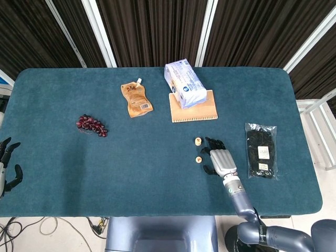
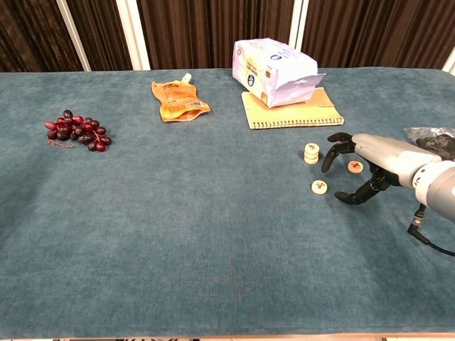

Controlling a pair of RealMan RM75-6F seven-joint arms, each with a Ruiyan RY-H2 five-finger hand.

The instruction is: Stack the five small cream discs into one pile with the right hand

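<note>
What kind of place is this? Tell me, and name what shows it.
Probably a robot test lab, not a home: a table covered in teal felt-like cloth, black curtains with white rails behind it, loose cables on the floor, and unrelated props like red grapes.

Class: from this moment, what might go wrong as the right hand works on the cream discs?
1. The right hand hangs open beside the short disc stack; a stray finger could topple it.
2. A loose disc lies under the hand, hidden in the head view, so the pinch may miss.
3. Another loose disc lies close by and could be nudged away.
</note>
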